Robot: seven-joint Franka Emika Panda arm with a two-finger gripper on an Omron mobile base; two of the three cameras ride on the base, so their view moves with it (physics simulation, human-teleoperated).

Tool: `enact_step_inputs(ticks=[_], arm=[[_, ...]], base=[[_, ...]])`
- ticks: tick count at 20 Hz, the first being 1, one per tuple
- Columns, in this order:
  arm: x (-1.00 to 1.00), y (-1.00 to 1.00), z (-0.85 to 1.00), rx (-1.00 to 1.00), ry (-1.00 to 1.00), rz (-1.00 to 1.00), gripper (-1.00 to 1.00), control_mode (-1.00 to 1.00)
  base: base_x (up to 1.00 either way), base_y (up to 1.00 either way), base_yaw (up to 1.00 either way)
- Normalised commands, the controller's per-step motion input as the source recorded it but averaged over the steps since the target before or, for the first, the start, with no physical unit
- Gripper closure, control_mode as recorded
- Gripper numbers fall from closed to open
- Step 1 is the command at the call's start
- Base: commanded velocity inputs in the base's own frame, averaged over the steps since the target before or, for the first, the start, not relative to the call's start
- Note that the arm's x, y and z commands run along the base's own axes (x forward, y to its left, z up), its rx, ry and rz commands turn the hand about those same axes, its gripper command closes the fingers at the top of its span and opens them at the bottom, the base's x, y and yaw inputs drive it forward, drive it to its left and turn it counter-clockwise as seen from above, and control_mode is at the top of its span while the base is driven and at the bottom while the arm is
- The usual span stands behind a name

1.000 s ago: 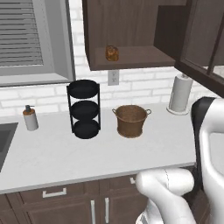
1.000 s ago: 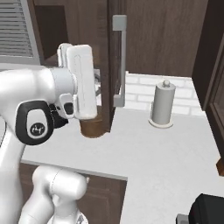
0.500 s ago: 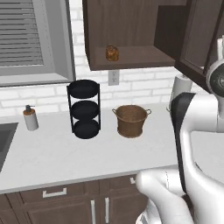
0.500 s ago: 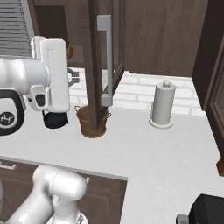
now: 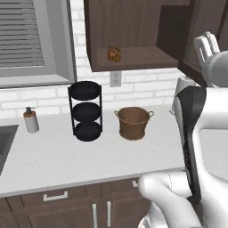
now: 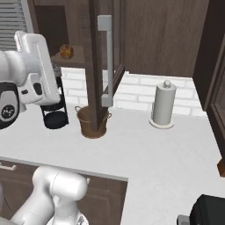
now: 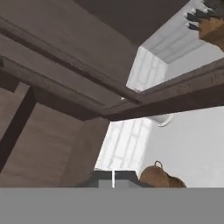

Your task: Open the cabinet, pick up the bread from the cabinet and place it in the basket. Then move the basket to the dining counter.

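Note:
The dark wooden cabinet (image 5: 133, 31) stands open, its door (image 6: 97, 66) swung out edge-on with the long silver handle (image 6: 105, 61) facing me. The small golden-brown bread (image 5: 114, 54) sits on the cabinet's bottom shelf, also seen as the bread (image 6: 67, 50). Below it on the white counter stands the woven basket (image 5: 133, 123), empty, and partly behind the door as the basket (image 6: 93, 123). The basket (image 7: 159, 177) shows low in the hand view under the cabinet's underside. My white hand (image 5: 205, 44) is raised at the upper right near the door; its fingers are hidden.
A black three-tier rack (image 5: 86, 111) stands left of the basket. A soap dispenser (image 5: 30, 120) and a sink edge (image 5: 4, 142) lie further left. A paper towel roll (image 6: 162, 105) stands at the counter's right. My arm (image 5: 200, 133) covers the right side.
My arm has swung up and away from the door handle, leftward in the right base view. The door swung a little back toward closed, then stayed still. Bread and basket have not moved.

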Motion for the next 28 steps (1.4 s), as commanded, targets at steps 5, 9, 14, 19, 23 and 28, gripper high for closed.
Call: enact_step_inputs(ticks=[5, 9, 14, 19, 23, 28], arm=[[0.78, 0.02, -0.22, 0.00, 0.15, 0.58, 1.00, -1.00], [0.71, 0.14, -0.03, -0.01, 0.13, 0.60, 1.00, -1.00], [0.44, 0.18, 0.00, -0.13, 0.09, 0.58, 1.00, -1.00], [0.37, 0.46, 0.00, -0.30, 0.00, 0.45, 1.00, -1.00], [0.25, 0.42, 0.00, -0.34, -0.03, 0.30, 1.00, -1.00], [0.42, 0.39, 0.00, -0.31, 0.00, 0.17, 1.00, -1.00]], base=[[0.00, 0.00, 0.00], [0.00, 0.00, 0.00], [0.00, 0.00, 0.00], [0.00, 0.00, 0.00], [0.00, 0.00, 0.00], [0.00, 0.00, 0.00]])
